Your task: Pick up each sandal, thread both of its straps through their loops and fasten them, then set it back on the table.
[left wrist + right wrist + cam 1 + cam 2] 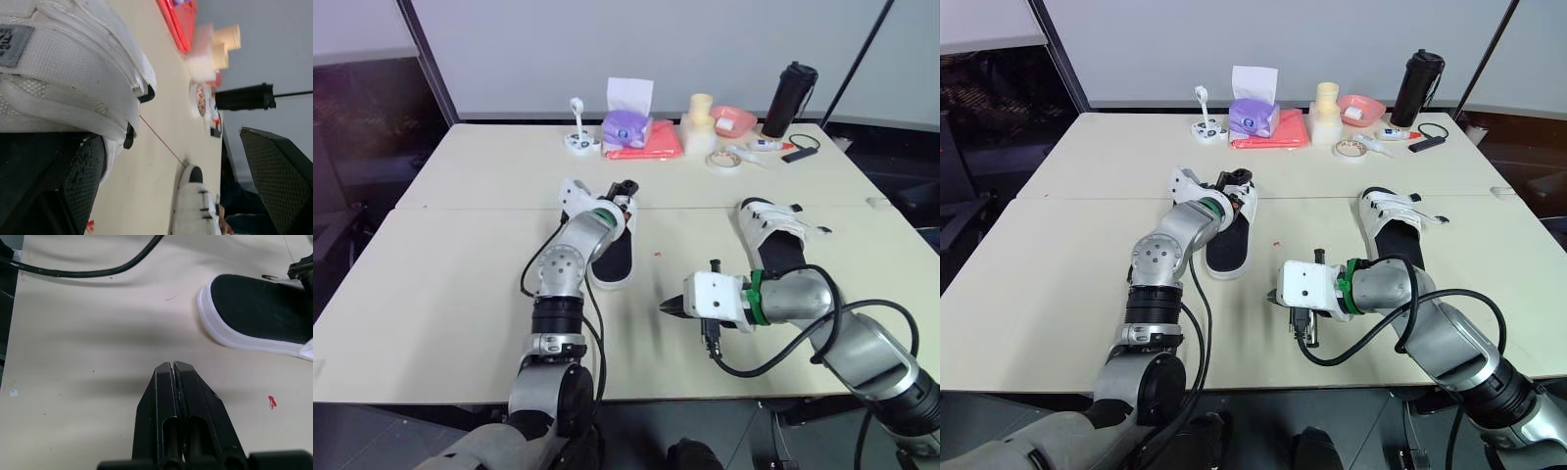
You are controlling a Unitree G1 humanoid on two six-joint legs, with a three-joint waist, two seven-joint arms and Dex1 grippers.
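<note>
My left gripper [625, 188] gapes over the strap end of the white mesh sandal with black footbed [612, 259] at the middle of the cream table [450, 294], poised to grasp it, while my right gripper [668, 306] hovers pinched together, empty, near the front edge.

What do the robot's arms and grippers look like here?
The left arm and right arm are silver-grey jointed segments, each with a green ring near the wrist and a looping black cable. The right has a white boxy wrist block. Black fingers: gridded on the left gripper, plain on the right gripper.
</note>
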